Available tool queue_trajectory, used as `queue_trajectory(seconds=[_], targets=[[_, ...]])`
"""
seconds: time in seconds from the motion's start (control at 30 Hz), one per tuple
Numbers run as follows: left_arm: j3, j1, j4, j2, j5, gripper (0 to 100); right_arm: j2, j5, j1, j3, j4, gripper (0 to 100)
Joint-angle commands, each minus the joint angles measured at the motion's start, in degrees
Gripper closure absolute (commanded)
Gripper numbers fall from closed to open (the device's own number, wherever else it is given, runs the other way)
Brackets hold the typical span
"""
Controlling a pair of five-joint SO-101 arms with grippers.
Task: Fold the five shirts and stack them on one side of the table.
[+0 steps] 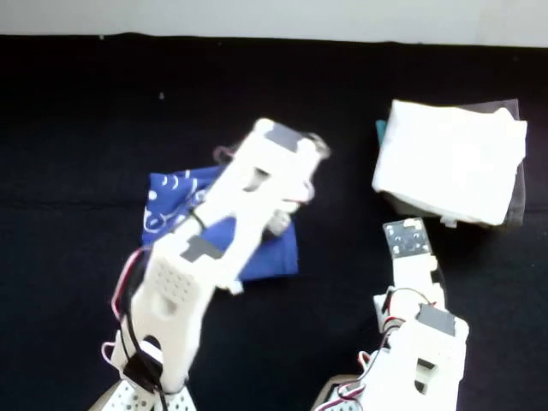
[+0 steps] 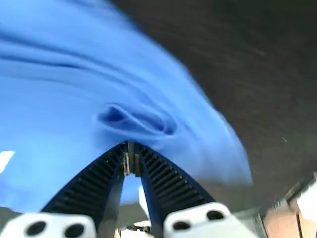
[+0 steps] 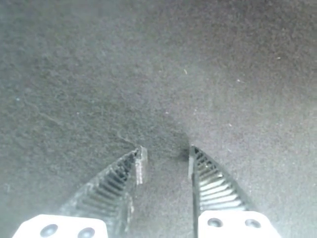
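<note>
Left claw (image 2: 130, 159) pinching blue shirt (image 2: 74, 94), white print (image 1: 154, 218) unreadable

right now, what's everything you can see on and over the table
blue shirt: one, blue with white print, middle of the table, partly under the left arm
shirt stack: one pile, white on top with grey and a teal edge beneath, right side of the table; number of layers unclear
table: one, black covering
left arm: one, white, stretched over the blue shirt
right arm: one, white, on the near side of the shirt stack
left tool: one, black fingers, shut on a pinch of the blue shirt
right tool: one, black fingers, open over bare table
</note>
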Motion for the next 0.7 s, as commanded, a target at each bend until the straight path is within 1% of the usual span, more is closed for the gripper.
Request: queue_trajectory(seconds=[0.0, 0.13, 0.23, 0.3, 0.37, 0.5, 0.57, 0.67], targets=[[-0.22, 3.91, 3.16, -3.65, 0.62, 99, -0.84, 0.26, 3.91, -0.66, 0.40, 86.0], [0.66, 2.42, 3.34, -13.32, 0.53, 99, -0.84, 0.44, 6.46, -0.66, 0.13, 86.0], [0.75, -1.98, 3.16, -19.56, 0.18, 99, -0.84, 0.44, 6.46, -0.66, 0.13, 86.0], [1.27, -5.41, 1.41, -19.65, 0.18, 99, -0.84, 0.44, 6.46, -0.66, 0.13, 86.0], [3.82, -7.34, -1.05, -17.54, 0.18, 99, -0.84, 0.44, 6.46, -0.66, 0.04, 86.0], [11.56, -6.64, -6.77, -10.86, 0.35, 99, -0.84, 0.44, 6.46, -0.66, 0.04, 86.0], [13.67, -4.79, -7.65, -8.66, 0.53, 99, -0.84, 0.44, 6.46, -0.66, 0.04, 86.0], [14.46, -0.57, -7.56, -9.36, 0.53, 99, -0.84, 0.44, 6.46, -0.66, 0.04, 86.0]])
